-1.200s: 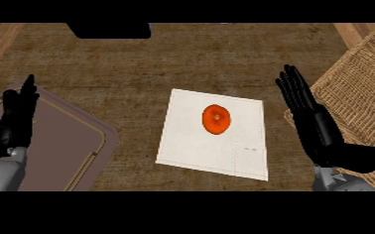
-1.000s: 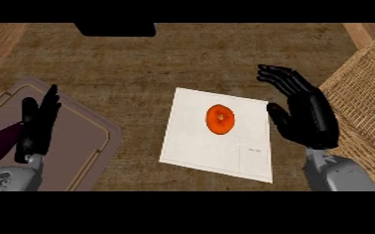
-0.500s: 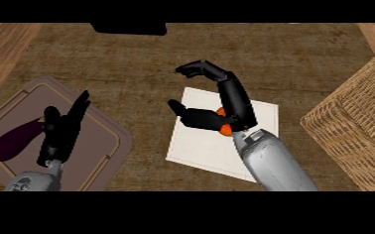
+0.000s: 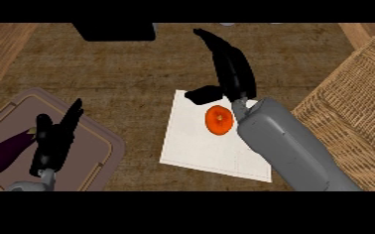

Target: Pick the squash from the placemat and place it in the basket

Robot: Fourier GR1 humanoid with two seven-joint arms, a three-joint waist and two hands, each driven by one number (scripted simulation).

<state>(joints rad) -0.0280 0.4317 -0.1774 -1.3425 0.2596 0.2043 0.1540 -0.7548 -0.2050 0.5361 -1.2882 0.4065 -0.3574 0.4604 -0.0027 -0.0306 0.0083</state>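
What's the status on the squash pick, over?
Right hand open, fingers straight, thumb beside squash, no grasp yet. Left hand open, resting over tray. Squash on placemat, not in basket. Nothing blocking the way.

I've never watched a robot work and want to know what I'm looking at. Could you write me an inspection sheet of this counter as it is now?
Surface: brown mottled counter top.
Job's things: round orange squash lies on the white rectangular placemat; woven wicker basket stands at the right edge, apart from the placemat.
Clutter: grey-brown tray at the left with a dark purple vegetable on it; black box at the far edge.
Hands: right hand open, fingers straight, thumb above the squash, not closed on it; left hand open, over the tray.
Cables: nothing seen.
Surroundings: wooden edging at the far left corner.
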